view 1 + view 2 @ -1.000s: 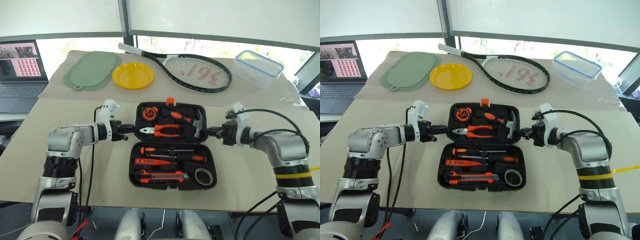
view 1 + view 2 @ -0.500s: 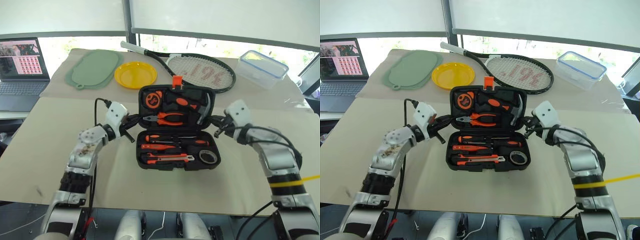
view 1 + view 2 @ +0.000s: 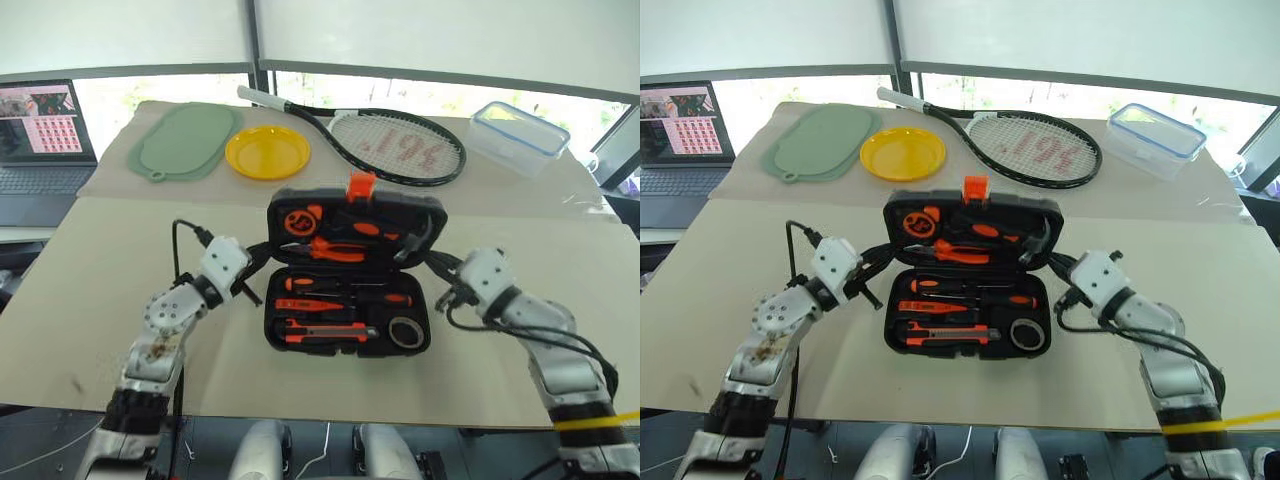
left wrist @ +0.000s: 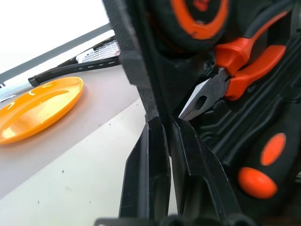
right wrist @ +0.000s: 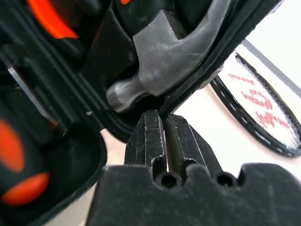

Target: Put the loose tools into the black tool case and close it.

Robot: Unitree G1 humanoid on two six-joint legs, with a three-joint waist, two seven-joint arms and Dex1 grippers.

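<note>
Both jaws clenched — left gripper [image 4: 162, 136] pinching the left rim of the black tool case [image 3: 350, 330] lid, right gripper [image 5: 162, 129] pressed tips-shut under the lid's right edge by the hammer [image 5: 174, 61]. Lid half raised, case mid-table; screwdrivers [image 3: 345, 299], utility knife [image 3: 330, 331], tape roll [image 3: 404, 331] sit in the base

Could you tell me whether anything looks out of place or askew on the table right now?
Nothing looks spilled or damaged. The black tool case stands half-closed, its lid tilted up between the left hand and right hand, tools seated in their recesses.
</note>
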